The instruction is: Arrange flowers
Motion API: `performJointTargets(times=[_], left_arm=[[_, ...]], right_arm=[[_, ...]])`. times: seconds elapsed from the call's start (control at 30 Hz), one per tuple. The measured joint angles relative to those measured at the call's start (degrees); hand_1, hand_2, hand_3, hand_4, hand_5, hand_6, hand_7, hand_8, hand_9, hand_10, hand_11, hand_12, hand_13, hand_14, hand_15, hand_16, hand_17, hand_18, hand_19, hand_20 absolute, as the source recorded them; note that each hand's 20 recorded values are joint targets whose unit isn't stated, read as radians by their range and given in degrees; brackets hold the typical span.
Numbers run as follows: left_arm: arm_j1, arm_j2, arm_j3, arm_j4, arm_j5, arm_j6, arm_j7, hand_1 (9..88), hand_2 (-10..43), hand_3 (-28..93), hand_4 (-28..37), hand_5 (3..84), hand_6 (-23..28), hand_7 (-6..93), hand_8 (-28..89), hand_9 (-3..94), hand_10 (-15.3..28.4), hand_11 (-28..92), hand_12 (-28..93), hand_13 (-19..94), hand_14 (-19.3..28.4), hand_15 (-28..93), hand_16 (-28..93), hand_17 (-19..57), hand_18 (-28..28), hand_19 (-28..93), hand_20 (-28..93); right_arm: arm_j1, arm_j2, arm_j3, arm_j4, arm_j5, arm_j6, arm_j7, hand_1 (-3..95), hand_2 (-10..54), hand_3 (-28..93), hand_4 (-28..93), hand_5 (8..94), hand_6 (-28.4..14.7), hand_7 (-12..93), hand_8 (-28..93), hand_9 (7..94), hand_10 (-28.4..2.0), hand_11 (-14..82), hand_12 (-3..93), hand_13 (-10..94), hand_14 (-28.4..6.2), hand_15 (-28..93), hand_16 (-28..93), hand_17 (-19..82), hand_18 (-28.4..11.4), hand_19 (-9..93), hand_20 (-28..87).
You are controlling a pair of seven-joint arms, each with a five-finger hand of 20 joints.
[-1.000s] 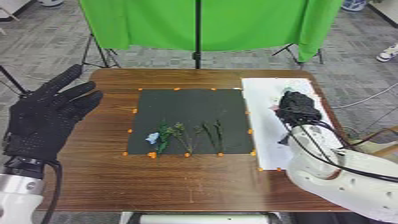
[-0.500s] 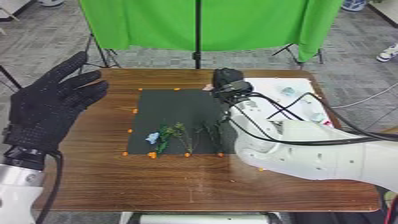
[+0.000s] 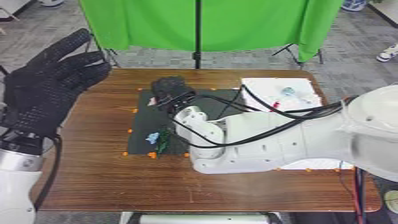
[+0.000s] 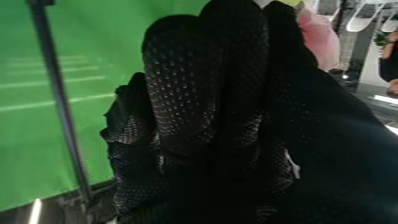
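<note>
Well, the robot's right hand (image 3: 171, 89) is over the far left corner of the dark square mat (image 3: 145, 120), near the far edge of the brown wooden desk (image 3: 98, 185). Its gloved fingers are closed on a soft pink flower (image 3: 152, 101), the bloom poking out beside the glove on the side towards the desk's left edge. In the right wrist view the same pink petals show next to the dark fingers; the grip itself is mostly hidden, so the flower is probably pinched against the thumb.

The white right arm (image 3: 266, 145) stretches back from there across the mat and the white sheet (image 3: 266, 83) by the desk's right edge. Near the mat's near left corner lies a light blue flower (image 3: 153, 136), with dark green leaves (image 3: 163, 142) just beside it. On the white sheet, nearer its far edge, sits a pale blue flower (image 3: 288, 91), and near it something small and red (image 3: 275, 105), too small to make out.

The robot's left hand (image 3: 40, 90) is raised by the desk's left edge, fingers loose and holding nothing. Beyond the desk's far edge hangs a bright green cloth (image 3: 142, 30).
</note>
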Motion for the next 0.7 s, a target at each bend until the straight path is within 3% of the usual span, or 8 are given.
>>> performJointTargets(times=[0.7], left_arm=[[-0.17,0.21,0.98,0.20,-0.03,-0.44,0.45,23.6,6.9,76,-24.0,33.0,7.9,15.9,-10,31.2,20.9,25,11,24,28.4,44,-7,-5.8,28.4,64,14]], right_arm=[[0.42,-1.79,-4.74,1.17,-0.23,-4.55,-0.71,53.8,-9.5,60,-28,83.0,5.3,14,-1,93.7,-5.9,31.6,18.2,84,-3.7,58,22,39,-18.3,93,27]])
